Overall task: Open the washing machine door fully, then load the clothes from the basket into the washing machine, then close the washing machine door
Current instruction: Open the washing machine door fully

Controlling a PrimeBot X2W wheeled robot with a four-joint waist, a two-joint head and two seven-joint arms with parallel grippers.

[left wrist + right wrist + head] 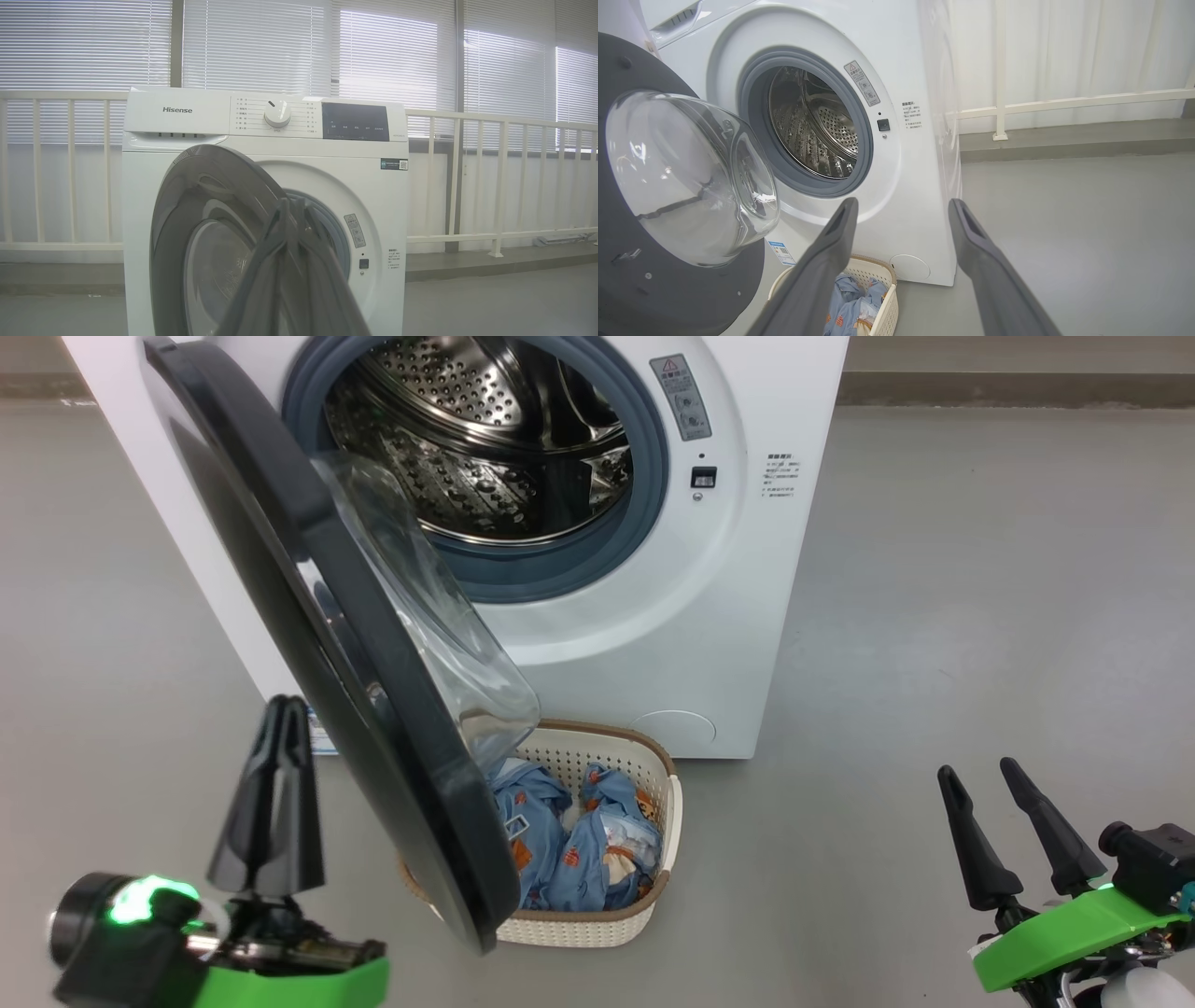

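Observation:
The white washing machine [653, 616] stands ahead with its steel drum [485, 439] showing. Its black door [308, 644] with the clear glass bowl [439, 625] hangs partly open, swung out over the basket. The cream basket [644, 775] sits on the floor in front of the machine, holding the blue printed clothes [579, 840]. My left gripper [285, 709] is shut and empty, just left of the door's outer face. My right gripper [978, 773] is open and empty at the lower right, well clear of the basket. The right wrist view looks at the door's bowl [686, 177], drum [812, 126] and basket [882, 298].
Grey floor [980, 616] spreads around the machine, with wide free room on the right. Behind the machine a white railing [467, 177] runs before windows with blinds [387, 51]. A low step [1064, 140] lies along the wall.

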